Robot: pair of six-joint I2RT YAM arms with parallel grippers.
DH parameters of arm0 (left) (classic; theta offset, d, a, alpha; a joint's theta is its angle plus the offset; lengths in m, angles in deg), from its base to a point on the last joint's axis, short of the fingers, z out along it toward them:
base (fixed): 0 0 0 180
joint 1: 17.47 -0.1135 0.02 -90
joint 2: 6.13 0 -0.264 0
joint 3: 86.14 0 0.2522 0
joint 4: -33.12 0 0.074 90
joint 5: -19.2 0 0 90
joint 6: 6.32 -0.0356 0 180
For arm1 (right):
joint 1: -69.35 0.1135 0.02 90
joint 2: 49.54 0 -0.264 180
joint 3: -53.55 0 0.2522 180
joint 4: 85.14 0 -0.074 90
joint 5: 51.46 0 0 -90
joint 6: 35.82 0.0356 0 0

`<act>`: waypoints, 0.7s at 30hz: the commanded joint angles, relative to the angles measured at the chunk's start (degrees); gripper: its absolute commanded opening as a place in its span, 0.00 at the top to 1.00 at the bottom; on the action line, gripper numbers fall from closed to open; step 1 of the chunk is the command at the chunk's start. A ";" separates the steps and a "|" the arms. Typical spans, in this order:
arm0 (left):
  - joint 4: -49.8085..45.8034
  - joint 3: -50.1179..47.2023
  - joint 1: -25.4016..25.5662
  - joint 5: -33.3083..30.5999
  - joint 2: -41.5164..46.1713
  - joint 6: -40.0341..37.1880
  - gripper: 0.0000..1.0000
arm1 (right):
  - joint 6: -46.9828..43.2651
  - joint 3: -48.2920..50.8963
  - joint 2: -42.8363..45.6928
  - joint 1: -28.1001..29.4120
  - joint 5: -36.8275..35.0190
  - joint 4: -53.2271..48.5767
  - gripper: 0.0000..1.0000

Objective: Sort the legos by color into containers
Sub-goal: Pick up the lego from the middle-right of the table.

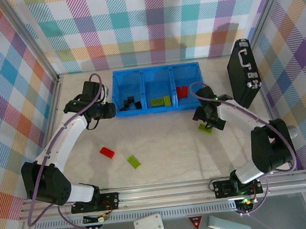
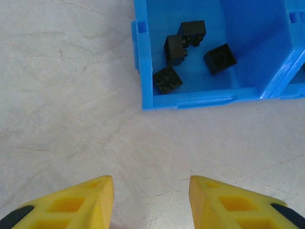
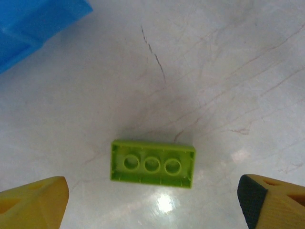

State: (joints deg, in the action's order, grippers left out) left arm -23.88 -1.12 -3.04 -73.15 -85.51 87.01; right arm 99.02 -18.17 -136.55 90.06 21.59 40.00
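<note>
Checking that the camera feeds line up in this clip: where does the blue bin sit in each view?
Top external: the blue bin lies upper centre, its three compartments side by side.
Left wrist: the bin is at upper right, showing the compartment that holds black legos.
Right wrist: a corner of the bin is at top left.
Shared landmark: the pale table under it.

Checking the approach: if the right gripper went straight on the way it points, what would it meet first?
Most likely the lime-green brick, lying upside down on the table between the open fingers of the right gripper; depth is unclear.
</note>
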 commanded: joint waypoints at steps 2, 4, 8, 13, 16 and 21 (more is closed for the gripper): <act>0.35 0.28 -1.84 2.62 -0.42 -0.57 0.54 | 3.15 -2.07 -3.94 0.90 -1.43 0.61 0.09; 0.27 0.43 -2.43 3.34 -0.60 -0.43 0.54 | 3.10 -2.04 -5.36 1.00 -0.73 1.54 0.09; 0.27 0.21 -3.36 4.95 -0.57 -0.29 0.54 | 3.52 -2.00 -8.28 1.00 -0.20 2.23 0.11; 0.26 0.28 -3.85 5.56 -0.43 -0.31 0.54 | 3.74 -1.46 -10.77 1.00 0.16 3.06 0.13; 0.18 0.11 -3.98 5.69 -0.40 -0.32 0.54 | 4.11 -0.78 -11.43 1.01 0.08 3.34 0.15; 0.27 -0.25 -3.98 5.75 0.10 -0.30 0.55 | 4.64 0.72 -11.23 1.00 -0.01 3.94 0.16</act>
State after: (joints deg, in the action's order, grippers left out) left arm -23.93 -1.12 -6.12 -68.34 -85.57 87.03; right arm 102.21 -18.63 -147.65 90.81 21.61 43.71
